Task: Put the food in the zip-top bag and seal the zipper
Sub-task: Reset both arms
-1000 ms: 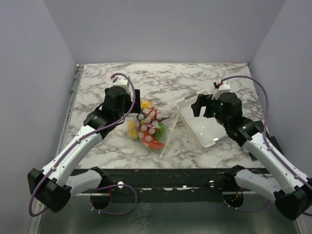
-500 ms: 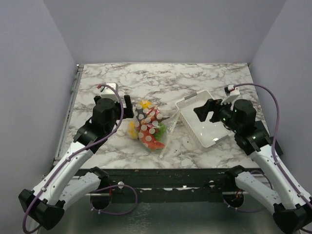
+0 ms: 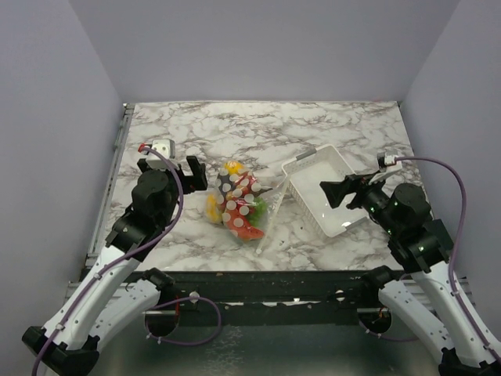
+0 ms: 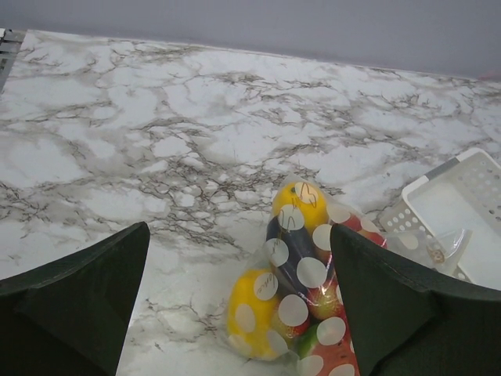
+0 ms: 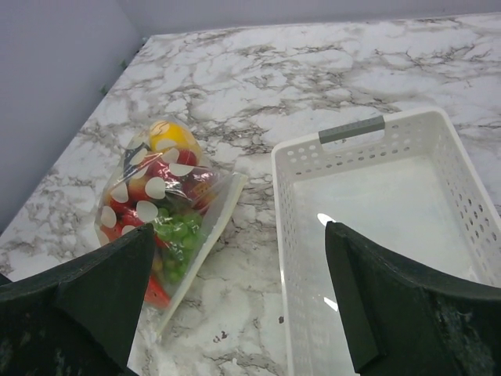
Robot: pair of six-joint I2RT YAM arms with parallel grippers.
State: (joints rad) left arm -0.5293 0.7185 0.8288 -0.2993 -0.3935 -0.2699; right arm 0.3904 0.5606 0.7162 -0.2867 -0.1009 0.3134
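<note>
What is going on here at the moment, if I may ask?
Nothing is being held. The zip-top bag, with the toy food inside it, lies on the marble table beside an empty white basket. The left end effector hangs open left of the bag, the right end effector open above the basket. Whether the zipper is fully shut cannot be told.
</note>
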